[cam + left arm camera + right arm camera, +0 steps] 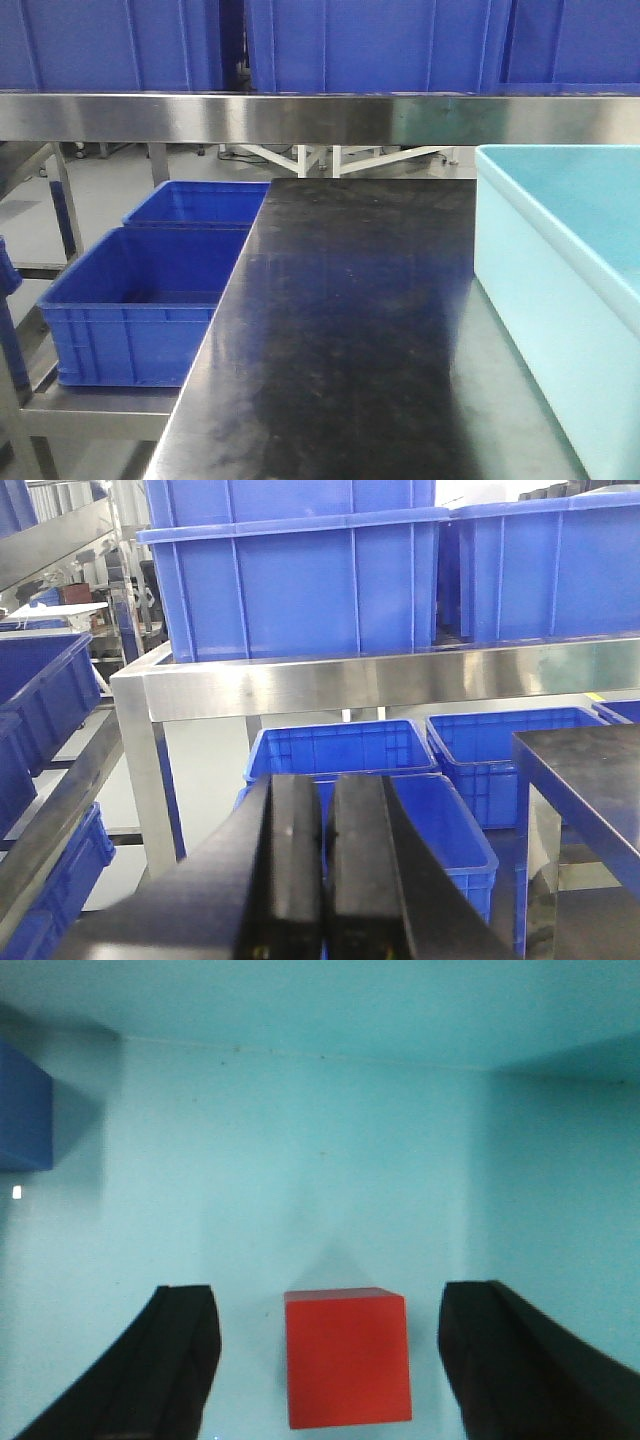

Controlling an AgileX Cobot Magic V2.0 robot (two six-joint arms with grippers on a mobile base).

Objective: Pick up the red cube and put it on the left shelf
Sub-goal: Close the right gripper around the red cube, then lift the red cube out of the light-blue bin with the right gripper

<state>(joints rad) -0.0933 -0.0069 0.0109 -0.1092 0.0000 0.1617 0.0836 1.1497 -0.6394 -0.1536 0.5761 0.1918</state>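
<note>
In the right wrist view the red cube (pixel 347 1356) lies on the floor of the light cyan bin (pixel 300 1140). My right gripper (pixel 330 1305) is open; its black fingers stand one on each side of the cube with a gap on both sides, not touching it. In the left wrist view my left gripper (pixel 322 785) is shut and empty, held in the air facing the steel shelf (pixel 380 675) with blue crates. Neither gripper shows in the front view, where the cyan bin (pixel 530 290) stands on the black table (pixel 340 340) at the right.
A blue cube (pixel 25 1105) lies at the bin's left wall. Blue crates (pixel 140 300) sit on a low rack left of the table. A steel shelf bar (pixel 320 115) with blue crates above crosses the front view.
</note>
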